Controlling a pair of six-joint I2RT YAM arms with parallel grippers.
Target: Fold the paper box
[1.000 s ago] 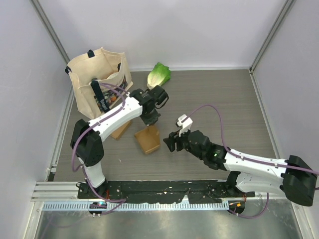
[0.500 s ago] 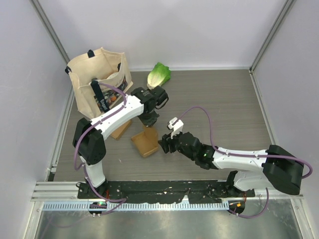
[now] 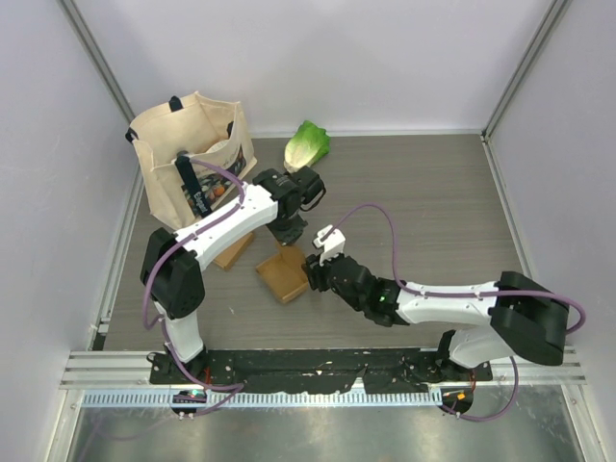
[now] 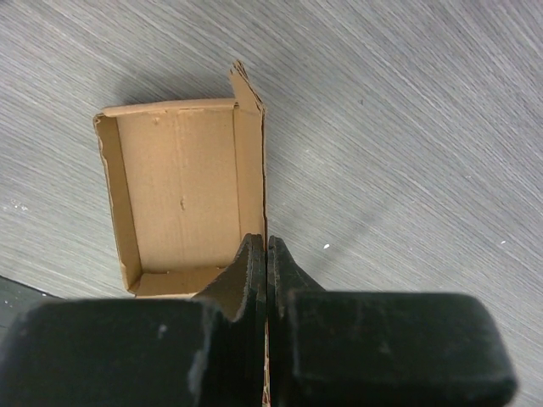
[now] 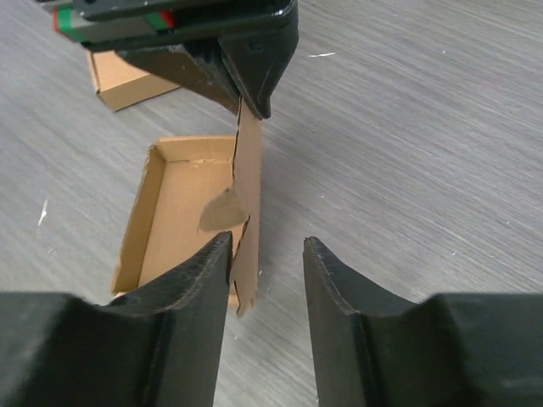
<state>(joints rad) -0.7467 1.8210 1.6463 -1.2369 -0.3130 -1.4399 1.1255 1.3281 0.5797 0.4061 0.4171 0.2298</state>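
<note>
Top view, box: I see the paper box (image 3: 282, 274) on the worktop (image 3: 433, 192), left of centre, between my two tools.
Left wrist view, left tool: my left tool (image 4: 266, 254) is clamped on the box's upright side flap (image 4: 250, 170).
Right wrist view, right tool: my right tool (image 5: 266, 254) has its jaws apart. The side flap is just beside one finger, and I cannot tell whether they touch.

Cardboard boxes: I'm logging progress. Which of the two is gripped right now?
The open box farther from the tote bag: the left fingers pinch its raised flap. The other box lies untouched beside the bag.
</note>
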